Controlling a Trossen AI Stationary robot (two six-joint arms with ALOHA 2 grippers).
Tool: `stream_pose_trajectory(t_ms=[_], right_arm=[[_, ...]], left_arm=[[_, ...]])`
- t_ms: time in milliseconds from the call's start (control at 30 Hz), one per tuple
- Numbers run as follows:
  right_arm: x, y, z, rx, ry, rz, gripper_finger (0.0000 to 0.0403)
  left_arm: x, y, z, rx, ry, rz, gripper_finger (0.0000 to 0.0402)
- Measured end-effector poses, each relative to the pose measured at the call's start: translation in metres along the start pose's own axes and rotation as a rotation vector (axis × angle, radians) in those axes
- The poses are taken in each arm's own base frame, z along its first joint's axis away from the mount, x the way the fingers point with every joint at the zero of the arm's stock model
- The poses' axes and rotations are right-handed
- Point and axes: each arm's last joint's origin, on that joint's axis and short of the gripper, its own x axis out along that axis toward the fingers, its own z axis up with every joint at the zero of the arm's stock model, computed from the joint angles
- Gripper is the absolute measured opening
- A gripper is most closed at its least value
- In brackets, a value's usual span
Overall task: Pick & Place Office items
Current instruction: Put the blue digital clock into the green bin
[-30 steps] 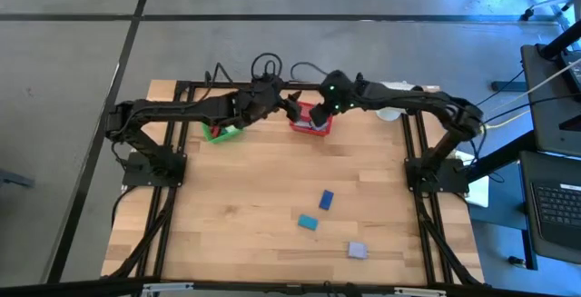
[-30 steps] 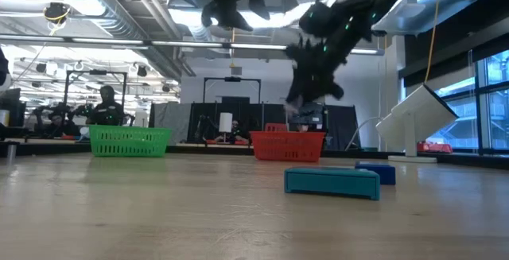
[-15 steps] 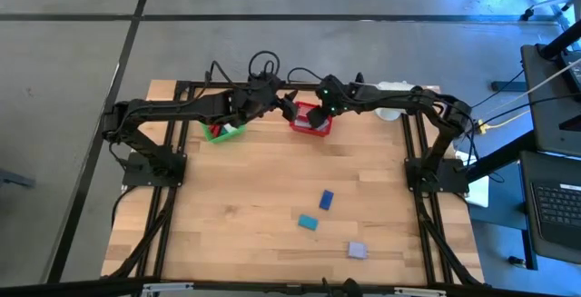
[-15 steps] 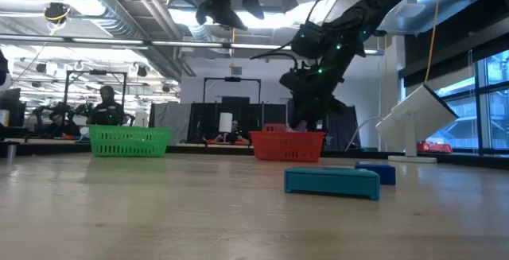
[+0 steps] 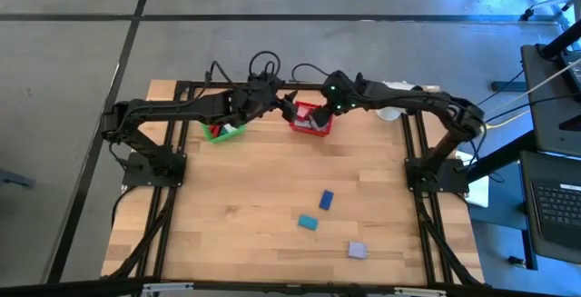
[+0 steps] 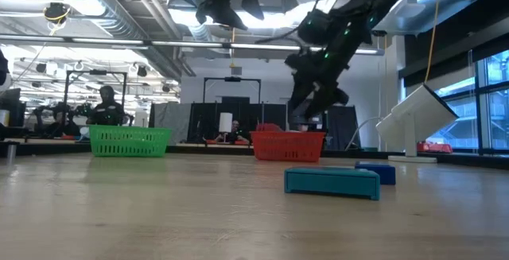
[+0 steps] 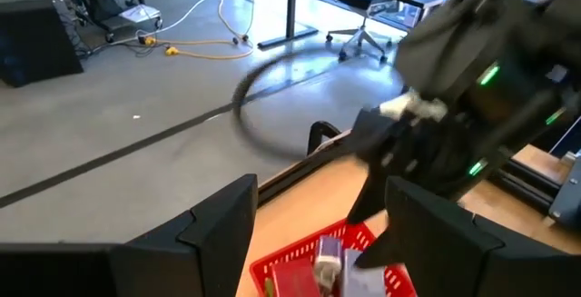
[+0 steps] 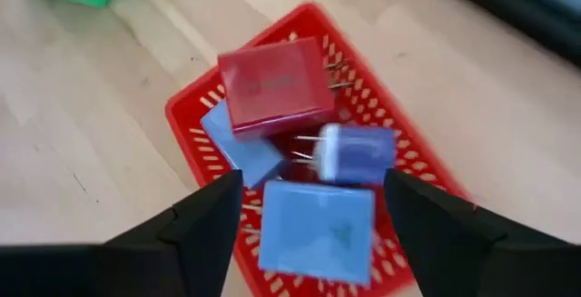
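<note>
The red mesh basket (image 8: 372, 115) stands at the table's far edge and holds several office items: a red block (image 8: 272, 84), a lavender piece (image 8: 359, 152) and a light blue block (image 8: 318, 229). My right gripper (image 8: 313, 208) hangs open just above them, touching none. My left gripper (image 7: 318, 220) hovers open and empty beside it, high between the two baskets (image 5: 287, 108). On the bare wood nearer the front lie a blue piece (image 5: 326, 199), a teal piece (image 5: 309, 222) and a lavender piece (image 5: 358, 251).
The green mesh basket (image 5: 221, 132) stands left of the red one, under my left arm. The two arms nearly meet over the red basket (image 5: 311, 121). Black frame rails (image 5: 413, 152) run along both table sides. The wood (image 5: 254, 188) between baskets and loose pieces is bare.
My right gripper dipped toward the red basket, then rose a little and opened, letting go of the piece it carried, which now lies in the basket. My left gripper has kept still.
</note>
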Motion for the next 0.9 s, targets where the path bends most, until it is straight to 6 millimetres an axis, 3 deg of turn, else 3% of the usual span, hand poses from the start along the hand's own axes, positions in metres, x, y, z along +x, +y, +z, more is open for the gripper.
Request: stream_pose_trajectory(t_ms=[200,533,700,900], right_arm=[[-0.049,0.003,-0.005,-0.084,0.005,0.002,0.0273],[-0.116,0.018,-0.037,-0.349,0.082,0.044,0.0258],[-0.131,0.025,-0.050,-0.466,0.120,0.066,0.0252],[-0.133,0.035,-0.057,-0.428,0.138,0.087,0.0246]], left_arm=[[-0.001,0.002,-0.007,0.007,0.065,0.018,0.0239],[-0.003,-0.005,-0.041,-0.058,0.380,-0.069,0.0239],[-0.005,-0.027,-0.060,0.011,0.475,-0.200,0.0239],[-0.014,-0.060,-0.091,0.370,0.566,-0.464,0.0239]])
